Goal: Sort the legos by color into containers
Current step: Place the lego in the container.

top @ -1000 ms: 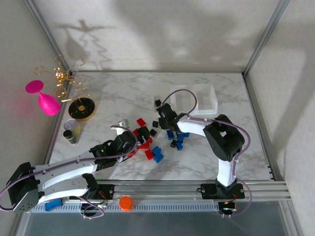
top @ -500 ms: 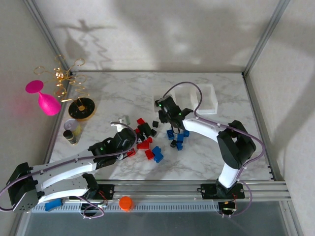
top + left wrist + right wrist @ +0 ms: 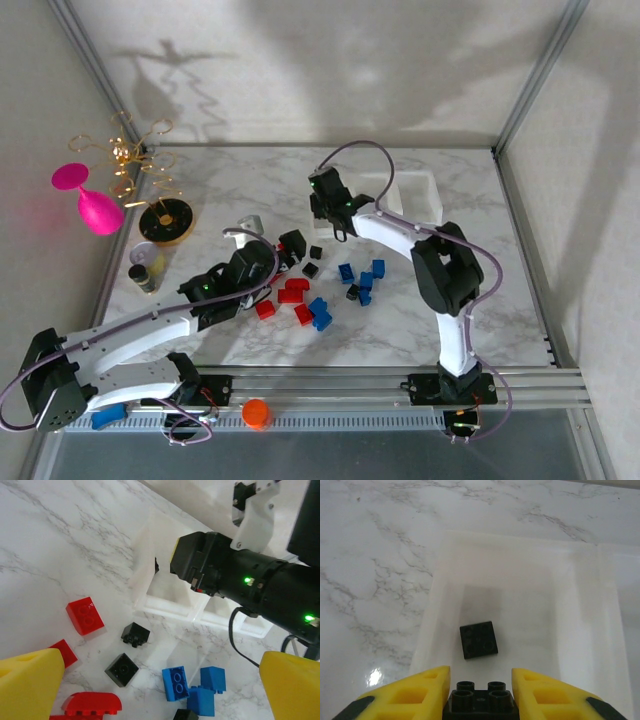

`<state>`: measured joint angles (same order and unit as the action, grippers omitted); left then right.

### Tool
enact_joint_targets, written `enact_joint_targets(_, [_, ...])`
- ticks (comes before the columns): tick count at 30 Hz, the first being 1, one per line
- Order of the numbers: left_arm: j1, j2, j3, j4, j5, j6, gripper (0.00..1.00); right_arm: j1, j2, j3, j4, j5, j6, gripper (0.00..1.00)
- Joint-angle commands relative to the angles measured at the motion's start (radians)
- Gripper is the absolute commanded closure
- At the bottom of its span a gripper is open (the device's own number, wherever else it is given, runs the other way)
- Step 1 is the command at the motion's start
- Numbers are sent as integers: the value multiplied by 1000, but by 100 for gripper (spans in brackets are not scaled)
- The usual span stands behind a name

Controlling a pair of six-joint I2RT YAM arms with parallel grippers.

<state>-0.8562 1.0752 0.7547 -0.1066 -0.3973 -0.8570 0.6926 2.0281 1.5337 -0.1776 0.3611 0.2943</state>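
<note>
The left fingers (image 3: 276, 260) stand wide apart, gripping nothing, high over the loose legos (image 3: 300, 295) scattered on the marble tabletop (image 3: 220, 190); red ones lie nearest them, black in the middle, blue (image 3: 362, 278) further right; the right fingers (image 3: 325, 200) are closed on a black brick (image 3: 480, 699), held above the leftmost bin of the containers (image 3: 420, 195); a second black brick (image 3: 478, 639) lies flat on that bin's floor.

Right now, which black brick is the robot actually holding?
The black brick pinched in the right pincer, studs showing, over the bin. The other black brick lies loose on the bin's floor.
</note>
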Motion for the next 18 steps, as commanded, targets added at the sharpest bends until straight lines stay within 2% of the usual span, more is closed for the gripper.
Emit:
enact_joint_targets(1, [26,18,24,2,18,27,0,-24,60,62,8,65,-32,73])
enact_joint_targets(9, [57,44,23,16,52,35,0,-43,135,109,21,96,-49,71])
enact_joint_targets(18, [63,41,22,18,66,41,1,-45,116,120,12,92,-52,57])
